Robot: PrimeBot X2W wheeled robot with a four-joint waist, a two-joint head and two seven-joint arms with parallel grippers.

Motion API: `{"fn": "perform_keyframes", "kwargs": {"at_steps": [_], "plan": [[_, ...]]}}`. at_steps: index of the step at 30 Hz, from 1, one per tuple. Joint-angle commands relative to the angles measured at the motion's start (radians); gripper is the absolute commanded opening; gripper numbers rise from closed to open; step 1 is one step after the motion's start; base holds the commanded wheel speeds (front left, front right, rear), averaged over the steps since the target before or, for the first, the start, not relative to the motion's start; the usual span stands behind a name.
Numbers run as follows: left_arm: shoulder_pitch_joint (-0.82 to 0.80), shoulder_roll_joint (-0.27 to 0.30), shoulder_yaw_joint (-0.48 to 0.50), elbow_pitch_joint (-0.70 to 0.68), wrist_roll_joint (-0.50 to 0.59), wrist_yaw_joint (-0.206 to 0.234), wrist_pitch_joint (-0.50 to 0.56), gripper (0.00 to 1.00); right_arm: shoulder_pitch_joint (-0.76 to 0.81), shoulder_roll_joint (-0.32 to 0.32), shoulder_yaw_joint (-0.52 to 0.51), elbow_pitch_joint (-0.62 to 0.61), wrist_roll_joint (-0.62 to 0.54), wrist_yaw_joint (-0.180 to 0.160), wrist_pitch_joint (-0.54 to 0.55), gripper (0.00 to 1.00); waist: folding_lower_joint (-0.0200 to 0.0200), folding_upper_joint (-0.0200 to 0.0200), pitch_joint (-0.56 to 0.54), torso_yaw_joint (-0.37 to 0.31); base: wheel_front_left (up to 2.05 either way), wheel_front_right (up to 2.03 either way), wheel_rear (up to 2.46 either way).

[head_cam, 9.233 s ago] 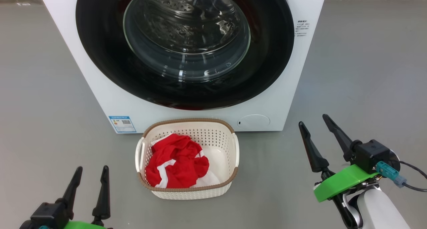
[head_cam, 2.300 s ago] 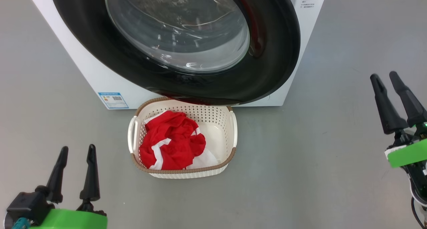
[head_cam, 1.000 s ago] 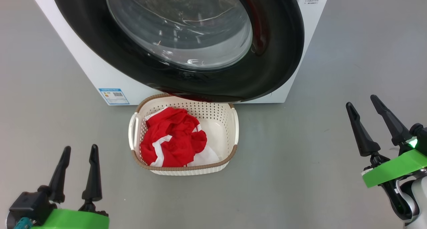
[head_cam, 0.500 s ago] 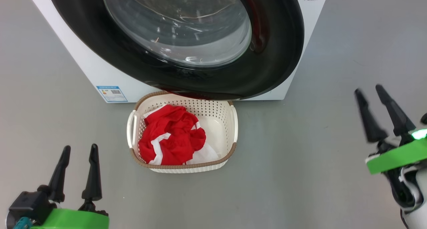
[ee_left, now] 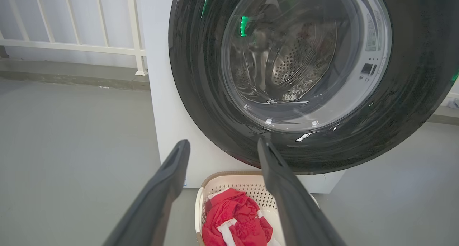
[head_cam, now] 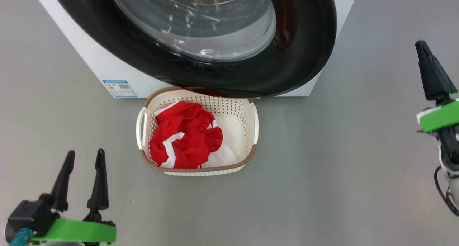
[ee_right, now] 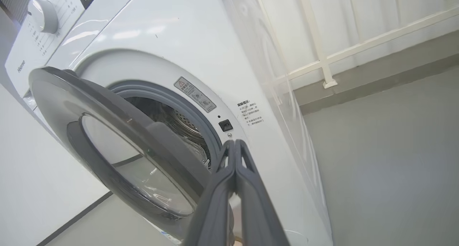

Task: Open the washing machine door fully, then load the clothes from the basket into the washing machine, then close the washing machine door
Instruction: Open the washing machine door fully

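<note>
**While the door [head_cam: 301, 59] hangs ajar, clothes [head_cam: 183, 135] lie in the basket [head_cam: 195, 169]**

Though neither holds anything, the left pincer [head_cam: 86, 152] is spread wide and the right pincer [head_cam: 420, 44] is pressed tight together. The basket sits ahead and right of the left pincer, well left of the right one, with the red-and-white clothes heaped in its left half. The door, swung partly out from the washing machine [head_cam: 89, 63], overhangs the basket's far rim. The right pincer points at the gap behind it, where the drum [ee_right: 177, 119] shows.

left gripper [head_cam: 83, 156] low with fingers spread, right gripper [head_cam: 423, 48] raised, fingers pressed together
</note>
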Motion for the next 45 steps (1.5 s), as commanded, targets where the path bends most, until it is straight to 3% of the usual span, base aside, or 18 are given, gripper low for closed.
{"fn": "perform_keyframes", "kwargs": {"at_steps": [1,14,21,35,45], "plan": [[-0.036,0.028,0.032,-0.027,0.007,-0.003,-0.009,1.0,-0.021,-0.024,0.016,-0.014,0.027,0.002,0.013,0.0,0.0,-0.0001,0.008,0.005,0.0,0.0,0.0],[-0.062,0.037,0.023,-0.022,-0.001,-0.003,-0.009,1.0,-0.25,-0.054,0.053,0.138,0.402,0.002,0.325,0.0,0.0,-0.0001,0.049,0.025,0.0,0.0,0.0],[-0.081,0.041,0.013,-0.023,-0.006,-0.003,-0.009,1.0,-0.353,-0.039,0.061,0.239,0.482,0.002,0.437,0.0,0.0,-0.0001,0.079,0.041,0.0,0.0,0.0],[-0.101,0.041,-0.005,-0.012,-0.012,-0.003,-0.009,1.0,-0.447,0.004,0.035,0.348,0.59,0.002,0.552,0.0,0.0,-0.0001,0.1,0.082,0.0,0.0,0.0],[-0.102,0.037,-0.01,-0.014,-0.013,-0.003,-0.009,1.0,-0.507,0.023,0.06,0.397,0.594,0.002,0.63,0.0,0.0,-0.0001,0.114,0.095,0.0,0.0,0.0]]}}
